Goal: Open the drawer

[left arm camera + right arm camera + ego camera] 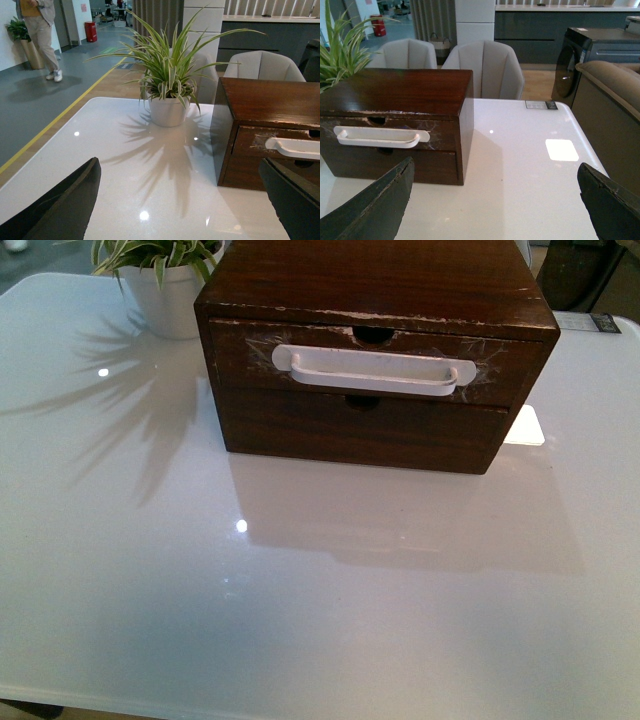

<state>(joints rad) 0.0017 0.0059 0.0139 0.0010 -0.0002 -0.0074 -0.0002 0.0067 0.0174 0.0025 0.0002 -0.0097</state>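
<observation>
Claws, two, both seen only from their own wrist cameras. Left claw (179,165): dark fingers (60,205) spread wide, nothing held, standing off toward the left front corner of the chest (380,280). Right claw (496,166): fingers likewise wide apart and empty, facing the chest's right front corner and apart from it. Chest: dark brown wood, on a glossy white table (300,590). Drawer (238,360): upper of two in the chest, shut, its front level with the chest's face and scratched whitish at both ends. Handle (372,371): long white bar across the drawer front. Notch (373,336): half-round, in the drawer's top edge, just above the handle. Lower drawer (360,430): plain, no handle, shut. Plant (165,295): striped leaves in a white pot, just behind the chest's left rear corner. Chairs (485,67): pale, beyond the table behind the chest.
</observation>
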